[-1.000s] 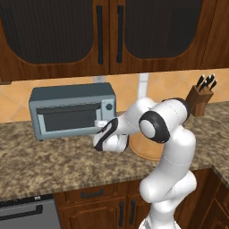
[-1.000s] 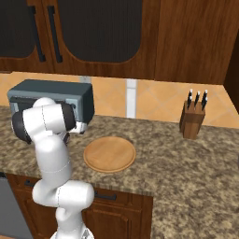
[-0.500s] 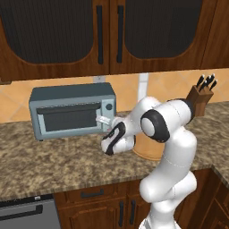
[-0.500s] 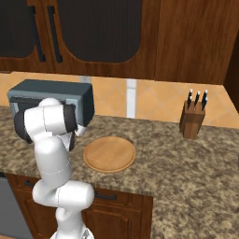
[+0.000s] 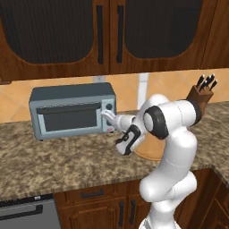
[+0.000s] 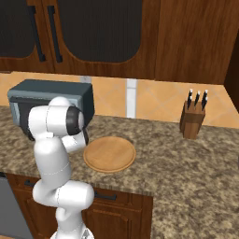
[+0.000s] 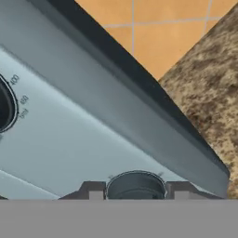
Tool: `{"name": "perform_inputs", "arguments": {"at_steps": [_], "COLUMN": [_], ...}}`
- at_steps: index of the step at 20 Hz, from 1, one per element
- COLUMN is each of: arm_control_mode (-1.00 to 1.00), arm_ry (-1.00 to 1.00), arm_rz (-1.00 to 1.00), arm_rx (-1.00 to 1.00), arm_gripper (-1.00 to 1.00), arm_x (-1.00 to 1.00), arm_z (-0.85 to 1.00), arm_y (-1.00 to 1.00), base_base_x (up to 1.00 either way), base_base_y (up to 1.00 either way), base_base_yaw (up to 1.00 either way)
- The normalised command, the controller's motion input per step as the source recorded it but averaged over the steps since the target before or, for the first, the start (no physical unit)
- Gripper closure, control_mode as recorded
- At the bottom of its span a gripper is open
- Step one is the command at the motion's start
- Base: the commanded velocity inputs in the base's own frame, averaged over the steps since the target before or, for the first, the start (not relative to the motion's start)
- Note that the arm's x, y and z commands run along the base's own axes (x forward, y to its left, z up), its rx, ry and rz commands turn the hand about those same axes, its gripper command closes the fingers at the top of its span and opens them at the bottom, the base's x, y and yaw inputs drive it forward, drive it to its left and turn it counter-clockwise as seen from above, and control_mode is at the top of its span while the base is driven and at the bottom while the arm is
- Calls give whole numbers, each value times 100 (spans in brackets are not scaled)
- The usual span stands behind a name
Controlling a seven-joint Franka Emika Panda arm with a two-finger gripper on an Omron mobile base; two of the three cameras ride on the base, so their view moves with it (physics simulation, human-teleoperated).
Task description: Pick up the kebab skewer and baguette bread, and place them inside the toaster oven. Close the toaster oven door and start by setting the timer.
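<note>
The grey-blue toaster oven (image 5: 71,112) stands on the counter with its door (image 5: 69,120) closed. The kebab skewer and the baguette bread are out of view. My gripper (image 5: 108,117) reaches the oven's right-side knob panel (image 7: 69,139). In the hand view a round dark knob (image 7: 135,185) sits between my two fingertips (image 7: 93,190), which stand wide apart, so the gripper is open. A second dial with printed numbers (image 7: 5,107) is at the left edge of that view. From the right base view, my arm stands in front of the oven (image 6: 51,91).
A round wooden board (image 6: 109,154) lies on the granite counter to the right of the oven. Farther right, a knife block (image 6: 193,119) stands by the tiled wall. Dark wooden cabinets (image 5: 107,31) hang above the oven.
The hand's body has swung to the right and a little away from the oven front. Its fingertips stay at the knob panel. The oven door is closed throughout.
</note>
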Motion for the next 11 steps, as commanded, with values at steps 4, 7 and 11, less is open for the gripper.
{"name": "perform_inputs", "arguments": {"at_steps": [4, 7, 11], "arm_control_mode": [-100, -100, -100], "arm_ry": [-16, -19, -20], "arm_rz": [-4, -2, 0], "arm_rx": [44, 47, 49], "arm_gripper": [100, 100, 100], "arm_x": [0, 0, 0], "arm_z": [-7, -10, -5], "arm_y": [-31, -36, -43], "base_base_x": [0, 0, 0], "base_base_y": [0, 0, 0], "base_base_yaw": [0, 0, 0]}}
